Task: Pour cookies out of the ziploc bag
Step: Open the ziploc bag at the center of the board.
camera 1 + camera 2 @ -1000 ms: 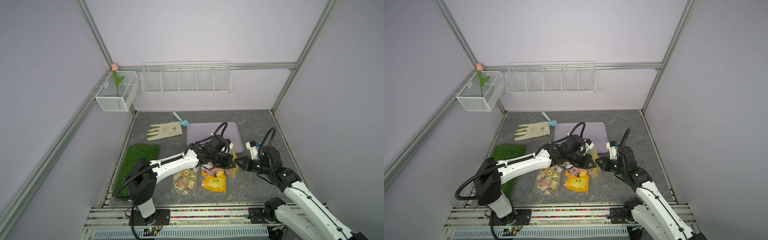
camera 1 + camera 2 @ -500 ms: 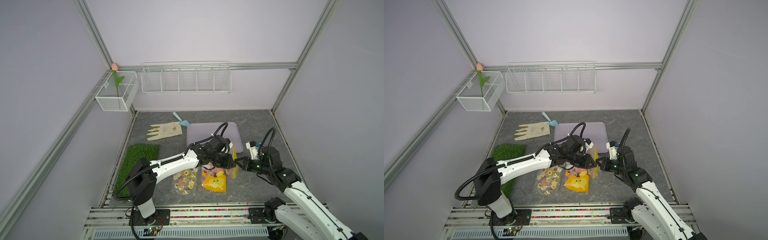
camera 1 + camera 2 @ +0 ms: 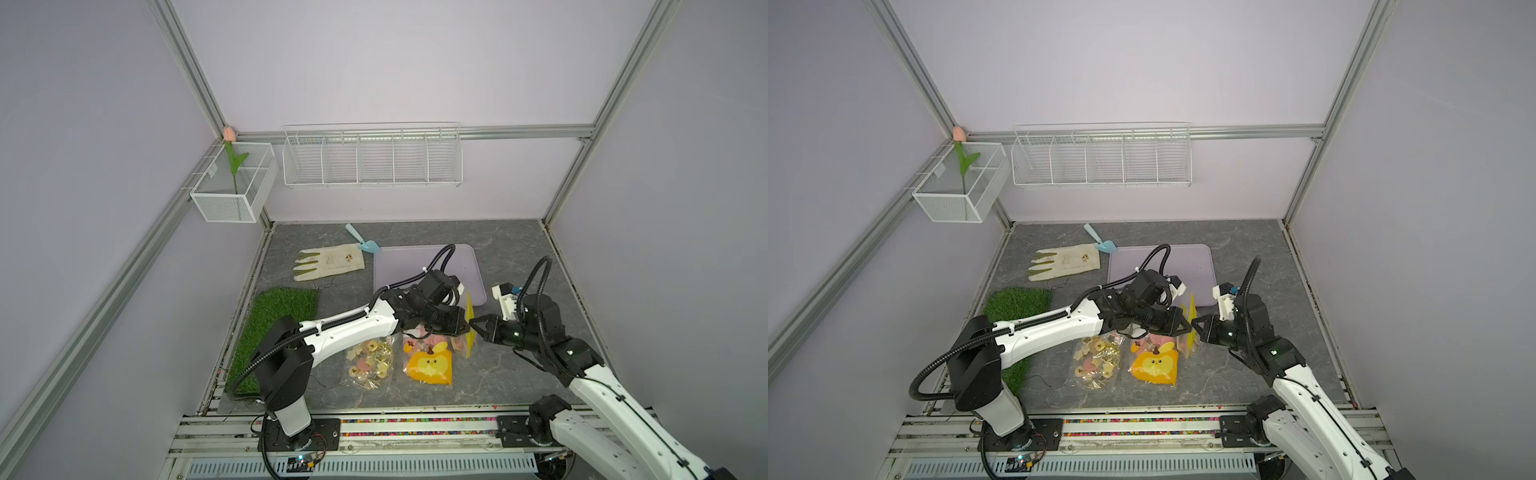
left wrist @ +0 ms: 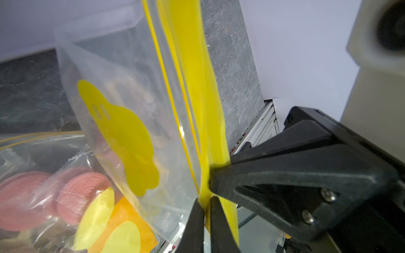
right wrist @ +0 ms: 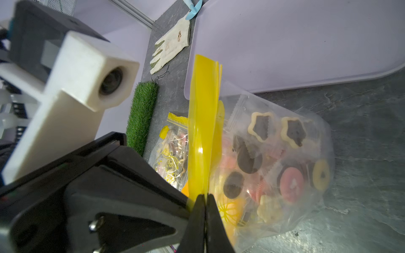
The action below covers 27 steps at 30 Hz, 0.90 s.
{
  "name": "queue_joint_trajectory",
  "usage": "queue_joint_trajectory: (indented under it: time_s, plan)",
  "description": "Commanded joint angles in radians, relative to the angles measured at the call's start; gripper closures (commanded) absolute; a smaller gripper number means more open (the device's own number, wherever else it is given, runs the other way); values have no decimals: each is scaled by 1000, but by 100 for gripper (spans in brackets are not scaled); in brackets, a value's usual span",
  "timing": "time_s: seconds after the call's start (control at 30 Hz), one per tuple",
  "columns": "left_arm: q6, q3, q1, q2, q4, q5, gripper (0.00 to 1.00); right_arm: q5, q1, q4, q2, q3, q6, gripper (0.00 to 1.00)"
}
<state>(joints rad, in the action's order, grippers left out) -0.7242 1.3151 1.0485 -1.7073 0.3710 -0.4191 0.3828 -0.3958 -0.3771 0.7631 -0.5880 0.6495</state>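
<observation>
A clear ziploc bag (image 5: 306,135) is held up above the grey table with its yellow zip strip (image 5: 201,131) raised. It holds the cookies (image 5: 291,181): cream stars, dark brown discs, pink rings. In both top views the strip (image 3: 468,311) (image 3: 1191,313) rises between the two arms. My left gripper (image 4: 206,203) is slightly open at one side of the yellow strip (image 4: 190,65). My right gripper (image 5: 206,197) is shut on the same strip from the opposite side. The two tips meet at the strip, left gripper (image 3: 464,329) facing right gripper (image 3: 476,326).
An orange cartoon-face bag (image 3: 430,365) and a second clear bag of biscuits (image 3: 370,361) lie just in front of the left arm. A lilac tray (image 3: 403,266) sits behind the grippers. A glove (image 3: 328,266), blue scoop (image 3: 365,243) and grass mat (image 3: 278,328) lie left.
</observation>
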Motion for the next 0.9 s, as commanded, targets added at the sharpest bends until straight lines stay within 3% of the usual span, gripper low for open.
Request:
queue_joint_trajectory:
  time_s: [0.0,0.13,0.23,0.47,0.6,0.87]
  plan:
    - [6,19,2,-9,-8,13,88,4,-8,0,-13,-18,15,93]
    - [8,19,2,-5,-10,19,72,1,-11,1,-13,-15,18,94]
    - [8,16,2,-5,-14,19,71,0,-10,1,-13,-16,20,93]
    - [5,13,2,-12,-16,17,82,2,-12,7,-14,-17,28,94]
    - [5,17,2,-17,-7,19,99,-4,-12,5,-8,-18,24,94]
    - [4,38,1,-28,57,59,100,-56,-17,-49,5,-49,6,93]
